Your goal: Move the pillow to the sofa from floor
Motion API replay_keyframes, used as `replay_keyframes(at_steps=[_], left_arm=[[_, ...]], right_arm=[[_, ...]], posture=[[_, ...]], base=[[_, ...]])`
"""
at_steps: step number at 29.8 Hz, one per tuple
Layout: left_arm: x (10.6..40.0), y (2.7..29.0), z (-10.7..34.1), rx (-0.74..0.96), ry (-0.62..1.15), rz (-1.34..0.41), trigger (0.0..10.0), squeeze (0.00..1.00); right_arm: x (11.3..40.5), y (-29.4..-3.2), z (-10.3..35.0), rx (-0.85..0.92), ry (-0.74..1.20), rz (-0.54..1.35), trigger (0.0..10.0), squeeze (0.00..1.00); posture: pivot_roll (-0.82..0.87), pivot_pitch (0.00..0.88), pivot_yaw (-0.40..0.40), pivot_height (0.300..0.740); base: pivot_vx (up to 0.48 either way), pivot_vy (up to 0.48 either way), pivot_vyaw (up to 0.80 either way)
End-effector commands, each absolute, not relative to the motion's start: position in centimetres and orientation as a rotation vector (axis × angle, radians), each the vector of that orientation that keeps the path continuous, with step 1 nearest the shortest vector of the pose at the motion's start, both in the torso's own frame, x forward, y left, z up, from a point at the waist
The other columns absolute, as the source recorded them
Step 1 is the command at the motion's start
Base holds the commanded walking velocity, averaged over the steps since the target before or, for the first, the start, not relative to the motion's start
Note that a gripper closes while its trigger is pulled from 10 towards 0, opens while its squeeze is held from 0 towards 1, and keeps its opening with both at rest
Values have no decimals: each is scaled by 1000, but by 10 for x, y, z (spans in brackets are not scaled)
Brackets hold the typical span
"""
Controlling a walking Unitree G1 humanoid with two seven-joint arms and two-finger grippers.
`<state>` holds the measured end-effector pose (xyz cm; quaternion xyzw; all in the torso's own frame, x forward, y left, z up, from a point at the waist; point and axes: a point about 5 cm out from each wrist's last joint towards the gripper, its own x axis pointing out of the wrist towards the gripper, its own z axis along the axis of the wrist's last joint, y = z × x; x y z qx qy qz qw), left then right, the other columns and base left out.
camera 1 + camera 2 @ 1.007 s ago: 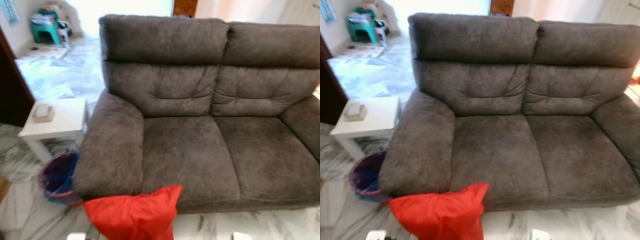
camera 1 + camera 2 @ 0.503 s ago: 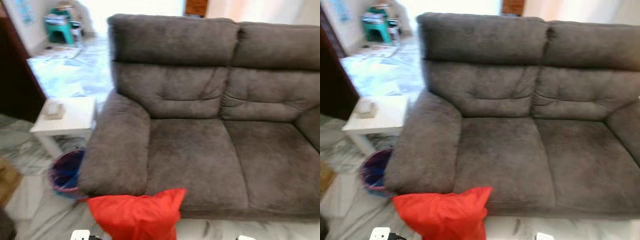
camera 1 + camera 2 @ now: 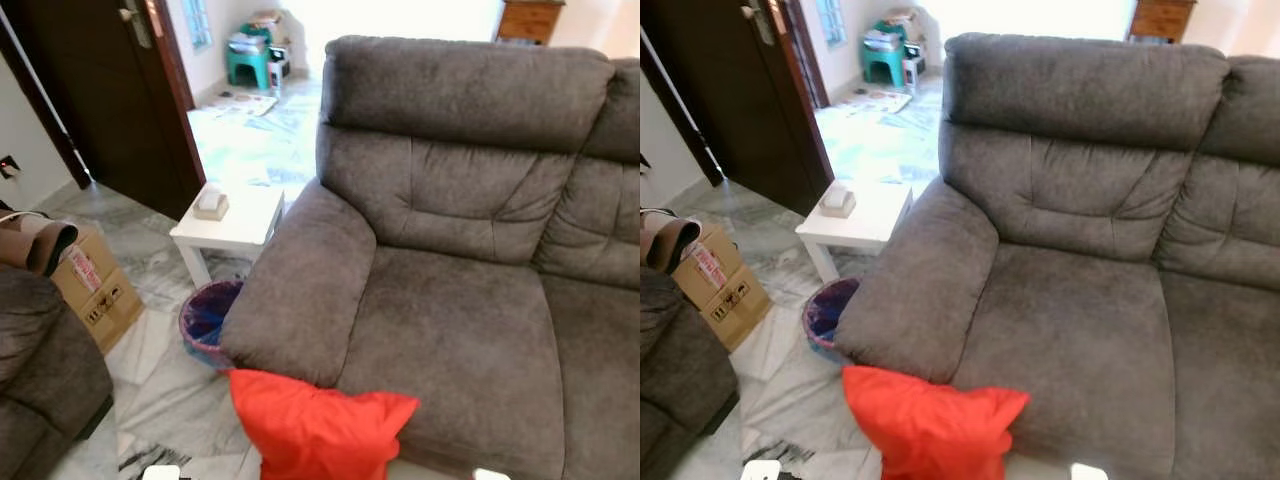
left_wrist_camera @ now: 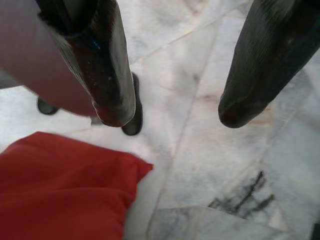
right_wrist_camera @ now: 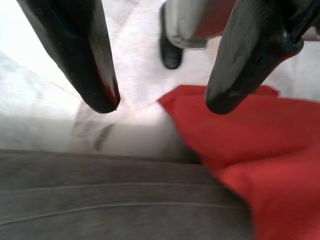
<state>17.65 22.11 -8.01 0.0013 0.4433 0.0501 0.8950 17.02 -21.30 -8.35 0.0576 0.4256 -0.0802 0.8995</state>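
White marble floor (image 3: 170, 385) underfoot, bright daylight beyond. Small white side table (image 3: 235, 222) beside a dark wooden door (image 3: 110, 95); cardboard box (image 3: 95, 290) nearby.

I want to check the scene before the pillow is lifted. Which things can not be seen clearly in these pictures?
- Red pillow: lower part cut off by the bottom edge of the eye views.
- Sofa: right side cut off by the frame edge.
- Small item on the white side table: too small to identify.
- Bin: partly hidden behind the sofa arm.
- Left claw and right claw: open, near the pillow.

The cardboard box (image 3: 95, 290) bears printed marks, none readable.
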Motion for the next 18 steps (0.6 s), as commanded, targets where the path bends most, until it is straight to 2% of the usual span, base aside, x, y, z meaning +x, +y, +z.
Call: replay_keyframes(at_steps=[1, 3, 11, 17, 18], left_arm=[[171, 223, -82, 6, 928, 110, 10000, 0], [172, 223, -81, 4, 922, 113, 10000, 0], [178, 225, -78, 2, 881, 130, 10000, 0], [198, 224, -66, 21, 783, 142, 10000, 0], [208, 224, -59, 62, 723, 142, 10000, 0]], right_arm=[[167, -209, -86, 136, 896, -169, 10000, 0], [167, -209, -86, 136, 895, -170, 10000, 0], [168, -209, -85, 137, 887, -165, 10000, 0], [177, -208, -80, 114, 840, -140, 10000, 0], [182, -208, -78, 104, 821, -130, 10000, 0]], posture=[[-36, 93, -8, 740], [-37, 94, -8, 740], [-33, 94, -9, 740], [-37, 96, -7, 740], [-37, 97, -6, 740]], base=[[0, -285, 0], [0, -291, 0], [0, 0, 0], [0, 0, 0], [0, 0, 800]])
